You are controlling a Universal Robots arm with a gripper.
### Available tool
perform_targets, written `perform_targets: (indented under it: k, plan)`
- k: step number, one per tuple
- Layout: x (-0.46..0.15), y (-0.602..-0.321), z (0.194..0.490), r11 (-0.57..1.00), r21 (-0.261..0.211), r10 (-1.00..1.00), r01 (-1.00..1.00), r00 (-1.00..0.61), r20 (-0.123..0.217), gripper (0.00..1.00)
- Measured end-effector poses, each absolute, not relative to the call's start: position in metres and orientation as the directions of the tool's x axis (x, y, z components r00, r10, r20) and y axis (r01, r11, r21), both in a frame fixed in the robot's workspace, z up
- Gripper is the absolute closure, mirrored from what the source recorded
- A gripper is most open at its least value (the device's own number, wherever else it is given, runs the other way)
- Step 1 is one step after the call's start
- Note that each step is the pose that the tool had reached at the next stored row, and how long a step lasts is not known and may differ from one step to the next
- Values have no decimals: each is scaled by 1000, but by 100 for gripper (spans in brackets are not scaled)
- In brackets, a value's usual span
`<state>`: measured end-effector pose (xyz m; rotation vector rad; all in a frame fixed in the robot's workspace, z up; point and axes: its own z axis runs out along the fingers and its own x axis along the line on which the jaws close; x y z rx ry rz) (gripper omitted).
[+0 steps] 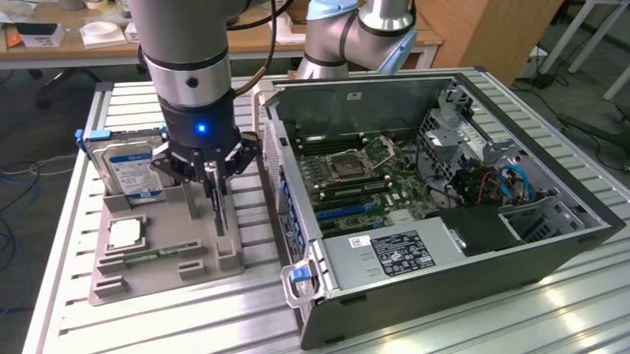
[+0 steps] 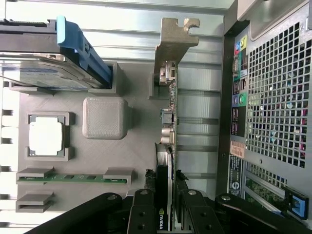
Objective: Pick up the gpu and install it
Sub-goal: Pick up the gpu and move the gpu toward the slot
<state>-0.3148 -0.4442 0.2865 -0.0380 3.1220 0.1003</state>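
The end effector [image 1: 212,175] is clamped on the gpu [image 2: 167,122], which stands edge-on in the grey tray [image 2: 97,161], along the tray's side nearest the computer case [image 1: 414,254]. Because the grip sits far from its bracket [image 2: 175,39], the card could pivot and jam in the tray's slots.

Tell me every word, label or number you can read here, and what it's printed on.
No text reads clearly.
Hard drive: blue-and-white label, print too small.
Power supply: white label with symbols, too small.
Computer case rear stickers: blurred.
gpu: small green logo on its edge, no legible letters.
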Motion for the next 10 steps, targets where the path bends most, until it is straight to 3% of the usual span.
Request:
perform_targets:
  k: [10]
  plan:
    - [-315,-444,289,998,64,-24,-25,-1000,-19,74]
